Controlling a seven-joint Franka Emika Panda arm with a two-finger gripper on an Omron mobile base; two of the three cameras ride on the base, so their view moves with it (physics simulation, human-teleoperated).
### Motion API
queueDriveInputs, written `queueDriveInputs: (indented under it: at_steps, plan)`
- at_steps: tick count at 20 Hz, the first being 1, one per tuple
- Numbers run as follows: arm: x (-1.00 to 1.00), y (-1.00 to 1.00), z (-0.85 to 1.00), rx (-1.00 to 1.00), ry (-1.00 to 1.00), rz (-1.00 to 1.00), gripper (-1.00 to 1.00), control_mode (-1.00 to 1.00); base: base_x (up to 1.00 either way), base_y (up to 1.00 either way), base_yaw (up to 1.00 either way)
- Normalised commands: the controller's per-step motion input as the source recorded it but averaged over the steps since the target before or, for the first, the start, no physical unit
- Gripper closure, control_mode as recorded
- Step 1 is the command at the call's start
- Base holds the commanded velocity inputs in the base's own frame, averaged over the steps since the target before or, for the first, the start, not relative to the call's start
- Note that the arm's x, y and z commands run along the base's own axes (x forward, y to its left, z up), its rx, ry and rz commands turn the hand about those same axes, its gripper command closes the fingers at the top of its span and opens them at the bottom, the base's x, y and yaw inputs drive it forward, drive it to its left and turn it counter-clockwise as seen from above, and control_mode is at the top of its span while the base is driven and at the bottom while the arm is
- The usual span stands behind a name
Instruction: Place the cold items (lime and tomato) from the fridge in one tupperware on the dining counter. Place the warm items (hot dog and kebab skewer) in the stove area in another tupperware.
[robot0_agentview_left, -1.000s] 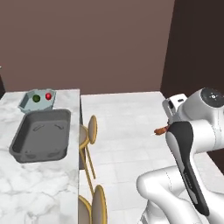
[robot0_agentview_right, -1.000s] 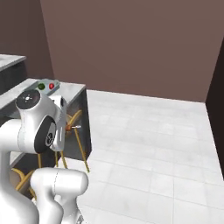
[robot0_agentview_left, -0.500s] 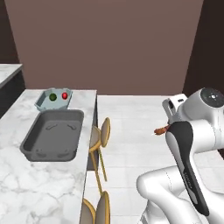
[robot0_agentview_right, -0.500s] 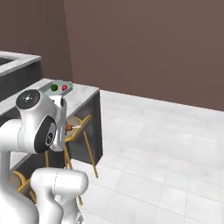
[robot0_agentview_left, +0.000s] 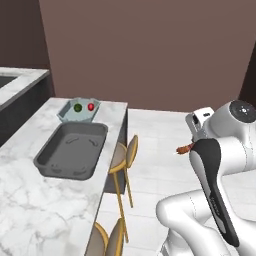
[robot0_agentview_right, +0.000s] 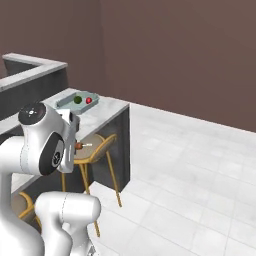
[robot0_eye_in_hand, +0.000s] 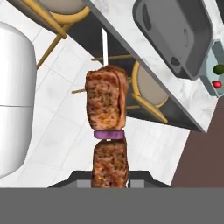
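While my gripper (robot0_eye_in_hand: 109, 181) clamps the kebab (robot0_eye_in_hand: 107, 131), lime (robot0_agentview_left: 77, 107) and tomato (robot0_agentview_left: 90, 106) in 1 tupperware (robot0_agentview_left: 67, 114), grey tub (robot0_agentview_left: 50, 162) bare

Lime (robot0_agentview_left: 77, 107), tomato (robot0_agentview_left: 90, 106) prob. in tupperware (robot0_agentview_left: 67, 113)

The arm (robot0_agentview_left: 220, 150) is glossy white, built of fat rounded links; a long black stripe (robot0_agentview_left: 212, 187) runs down one link toward 5 o'clock. Its wrist joint ends in a dark grey round cap (robot0_agentview_right: 31, 113), and another dark disc (robot0_agentview_right: 56, 156) sits at 4 o'clock of it
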Motion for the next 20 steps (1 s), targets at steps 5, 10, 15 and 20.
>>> queueDriveInputs:
  at_steps: [5, 10, 15, 20]
  plan:
    - [0.00, 0.00, 0.00, 0.00, 0.00, 0.00, 1.00, 1.00, 0.72, 0.01, 0.26]
    - [0.00, 0.00, 0.00, 0.00, 0.00, 0.00, 1.00, 1.00, 0.73, 0.04, 0.29]
    - [0.00, 0.00, 0.00, 0.00, 0.00, 0.00, 1.00, 1.00, 0.79, 0.10, 0.34]
    - [0.00, 0.00, 0.00, 0.00, 0.00, 0.00, 1.00, 1.00, 0.81, 0.02, 0.43]
